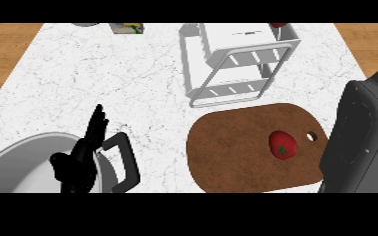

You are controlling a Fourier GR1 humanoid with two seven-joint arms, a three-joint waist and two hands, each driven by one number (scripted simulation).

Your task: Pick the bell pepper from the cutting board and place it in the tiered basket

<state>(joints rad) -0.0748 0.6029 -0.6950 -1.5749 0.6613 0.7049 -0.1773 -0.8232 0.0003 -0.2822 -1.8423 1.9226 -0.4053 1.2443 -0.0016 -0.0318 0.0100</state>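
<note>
A red bell pepper (283, 144) with a green stem lies on the right part of the brown cutting board (236, 152), near the board's hanging hole. The white tiered basket (238, 60) stands just behind the board at the counter's back. My left hand (80, 156) rests open at the lower left, fingers pointing up, far from the pepper. A dark forearm (356, 137) rises along the right edge, right beside the board; its hand does not show.
A grey pot (33, 162) with a black handle (124, 161) sits at the lower left, under my left hand. A small red item (277, 25) shows at the basket's far corner. Two small objects (127, 28) lie at the back left. Wood floor borders both counter sides.
</note>
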